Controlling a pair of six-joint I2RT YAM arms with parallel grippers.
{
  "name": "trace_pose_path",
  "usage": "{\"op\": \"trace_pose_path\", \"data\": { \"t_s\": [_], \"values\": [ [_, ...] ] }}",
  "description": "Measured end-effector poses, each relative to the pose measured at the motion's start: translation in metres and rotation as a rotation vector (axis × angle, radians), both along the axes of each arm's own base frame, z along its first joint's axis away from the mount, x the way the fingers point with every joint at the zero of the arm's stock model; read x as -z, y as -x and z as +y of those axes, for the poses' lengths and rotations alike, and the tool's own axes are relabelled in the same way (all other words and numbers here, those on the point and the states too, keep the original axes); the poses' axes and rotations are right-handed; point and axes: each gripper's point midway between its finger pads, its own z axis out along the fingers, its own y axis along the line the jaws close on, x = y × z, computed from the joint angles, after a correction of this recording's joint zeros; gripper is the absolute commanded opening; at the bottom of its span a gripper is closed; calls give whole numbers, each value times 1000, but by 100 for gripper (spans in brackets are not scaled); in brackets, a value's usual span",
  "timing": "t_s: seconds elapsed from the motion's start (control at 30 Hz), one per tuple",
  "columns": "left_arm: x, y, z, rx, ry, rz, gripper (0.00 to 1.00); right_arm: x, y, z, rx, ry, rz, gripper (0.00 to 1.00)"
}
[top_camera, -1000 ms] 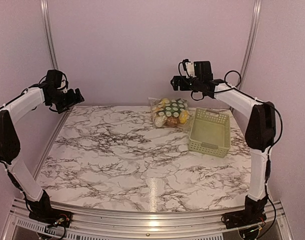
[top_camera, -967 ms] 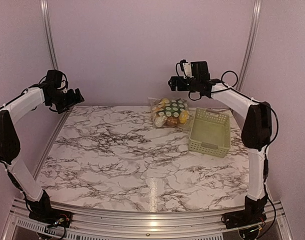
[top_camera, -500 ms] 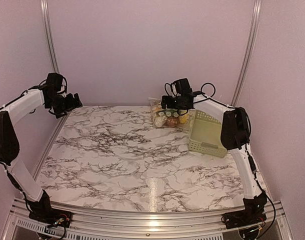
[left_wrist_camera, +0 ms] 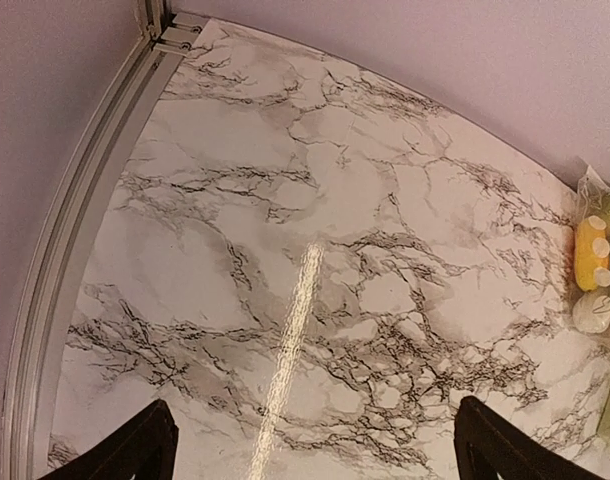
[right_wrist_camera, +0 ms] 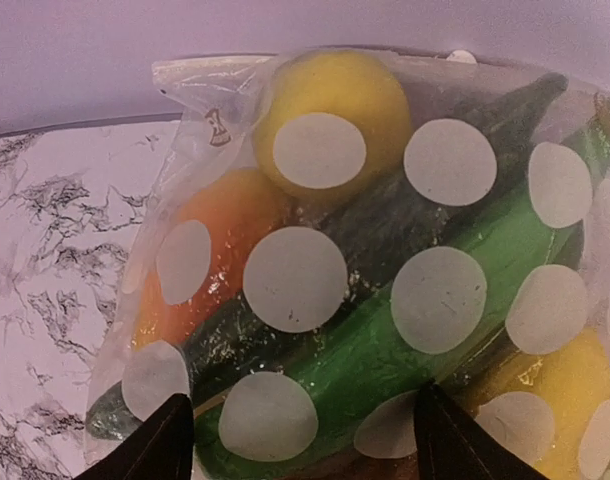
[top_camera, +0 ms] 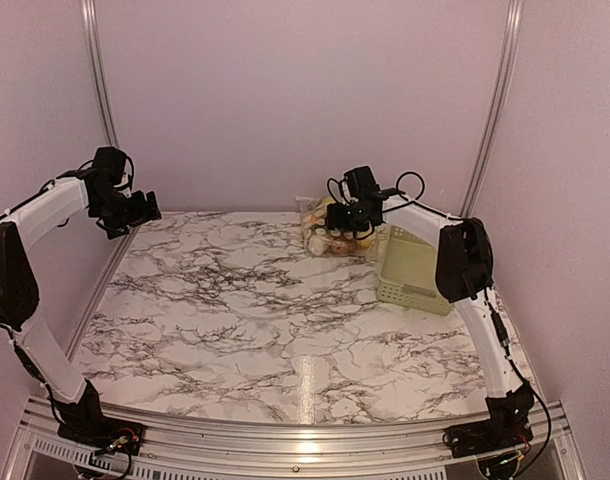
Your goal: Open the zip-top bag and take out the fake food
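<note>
— First entry, and its place?
— One clear crinkly zip-top plastic bag (right_wrist_camera: 295,275), white-dotted, at the far edge of the marble-patterned bench (top_camera: 235,300), just left of the pale green slotted plastic basket (top_camera: 420,262). Contents: toy plastic foods (right_wrist_camera: 330,85), yellow and orange rounds and long green pieces, all inside it.
— And the pincers?
— My right pincer (right_wrist_camera: 303,440): partly open, close over the bag, gripping nothing. My left pincer (left_wrist_camera: 315,455): spread wide, empty, above the bench's far left corner.
</note>
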Motion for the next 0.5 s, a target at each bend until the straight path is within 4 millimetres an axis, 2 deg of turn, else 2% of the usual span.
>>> {"op": "trace_pose_path", "data": {
  "t_s": [0.2,0.27,0.5],
  "values": [
    [0,0,-1,9,2,0,99,17,26,23,-87,-11,72,68],
    [0,0,-2,16,6,-2,99,14,39,34,-123,-27,83,66],
    [3,0,-6,33,16,-2,99,13,109,83,-279,-76,178,61]
  ]
}}
